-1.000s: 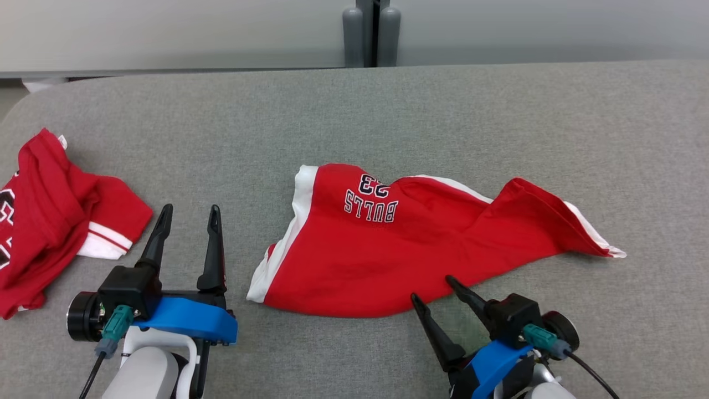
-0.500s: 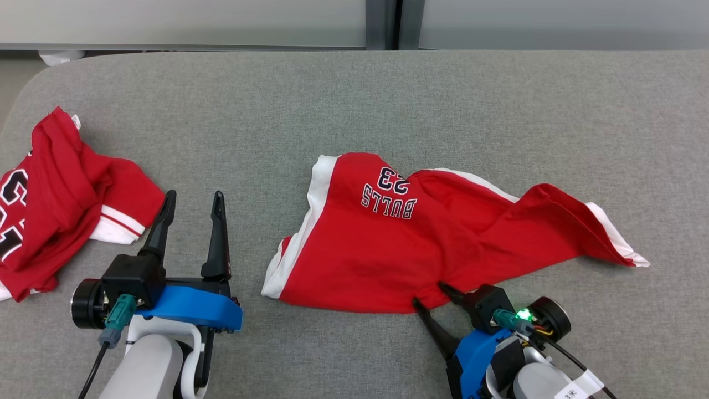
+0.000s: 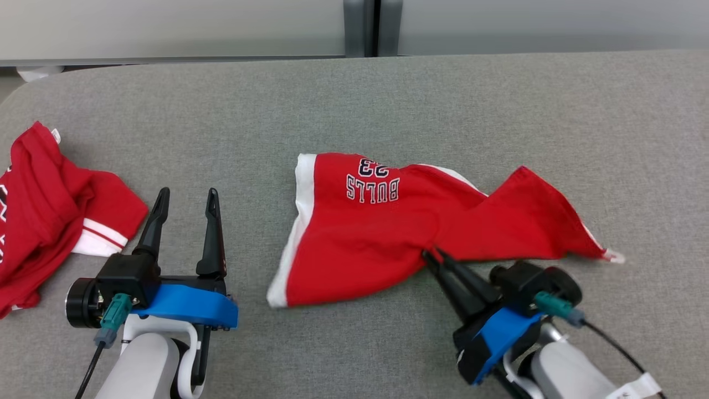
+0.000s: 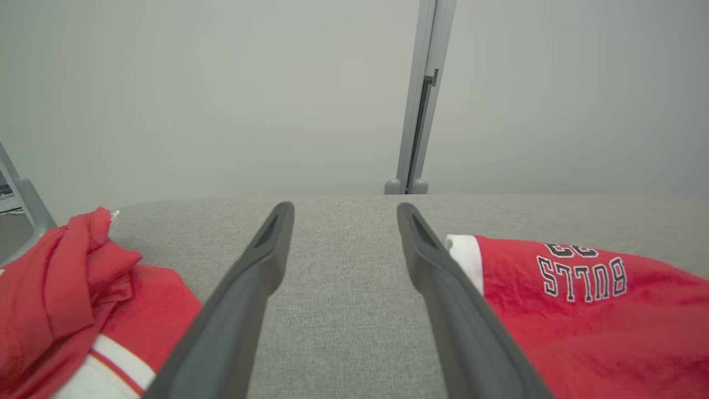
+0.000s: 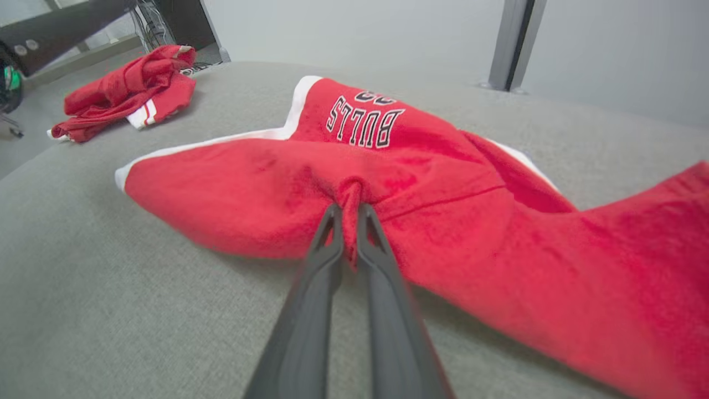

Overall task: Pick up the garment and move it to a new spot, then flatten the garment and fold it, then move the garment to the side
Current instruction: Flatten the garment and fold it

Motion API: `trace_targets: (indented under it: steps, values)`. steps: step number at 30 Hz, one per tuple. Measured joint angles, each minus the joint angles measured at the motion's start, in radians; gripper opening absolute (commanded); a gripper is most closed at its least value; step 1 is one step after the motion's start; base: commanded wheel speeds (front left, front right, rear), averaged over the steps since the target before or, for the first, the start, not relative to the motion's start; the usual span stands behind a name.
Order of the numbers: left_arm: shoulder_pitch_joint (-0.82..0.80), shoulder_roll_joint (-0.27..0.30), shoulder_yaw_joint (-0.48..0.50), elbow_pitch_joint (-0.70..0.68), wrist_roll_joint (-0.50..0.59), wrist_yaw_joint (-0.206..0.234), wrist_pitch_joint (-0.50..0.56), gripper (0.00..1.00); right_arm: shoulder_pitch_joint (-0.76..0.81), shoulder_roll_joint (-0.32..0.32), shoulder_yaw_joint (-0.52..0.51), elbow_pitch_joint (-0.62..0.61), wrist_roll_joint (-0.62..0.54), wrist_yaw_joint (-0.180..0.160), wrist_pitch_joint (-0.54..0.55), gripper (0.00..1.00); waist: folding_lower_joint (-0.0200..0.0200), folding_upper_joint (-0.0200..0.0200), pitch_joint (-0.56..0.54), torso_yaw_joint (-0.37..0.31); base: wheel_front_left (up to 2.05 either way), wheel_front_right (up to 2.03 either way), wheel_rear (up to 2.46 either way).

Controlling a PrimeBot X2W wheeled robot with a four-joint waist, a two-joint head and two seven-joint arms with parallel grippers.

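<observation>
Pinching the near edge of the red cloth shorts with white trim [image 3: 360,238], the right pincer [image 3: 431,254] is clenched on them. The shorts lie left-to-right at the middle of the grey counter [image 3: 332,100]. The left pincer [image 3: 185,192] is released, just left of them.

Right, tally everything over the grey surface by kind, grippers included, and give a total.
Red garments: 2, the Bulls garment and the crumpled garment.
Grippers: 2, the left gripper open, the right gripper shut on the Bulls garment.
Total: 4.
</observation>
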Motion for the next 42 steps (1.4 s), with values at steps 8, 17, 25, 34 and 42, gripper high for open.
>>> trace_targets:
  steps: [8, 17, 25, 34, 42]
  values:
    - [0.005, -0.003, 0.008, -0.009, 0.008, 0.000, 0.000, 1.00, 0.027, -0.024, -0.186, -0.153, -0.001, 0.000, 0.035, 0.00, -0.0001, 0.0000, 0.003, -0.015, 0.00, 0.00, 0.00]
    - [-0.003, -0.015, 0.010, -0.014, 0.016, -0.009, 0.000, 1.00, 0.020, -0.055, -0.413, -0.139, -0.025, 0.000, 0.098, 0.00, 0.0000, 0.0000, 0.039, -0.009, 0.00, 0.00, 0.00]
    - [-0.034, -0.032, 0.012, -0.011, 0.028, -0.026, 0.000, 1.00, -0.127, -0.075, -0.433, -0.051, -0.010, 0.000, 0.076, 0.00, 0.0000, 0.0000, 0.084, 0.014, 0.00, 0.00, 0.00]
    - [-0.056, -0.056, 0.013, 0.003, 0.045, -0.044, 0.000, 1.00, -0.263, -0.082, -0.348, 0.190, 0.017, 0.000, -0.007, 0.69, 0.0001, 0.0000, 0.110, 0.032, 0.00, 0.00, 0.00]
    - [-0.052, -0.063, 0.023, 0.019, 0.054, -0.053, 0.000, 1.00, -0.228, -0.076, -0.382, 0.255, 0.035, 0.000, -0.120, 1.00, 0.0000, -0.0001, 0.084, 0.025, 0.00, 0.00, 0.00]
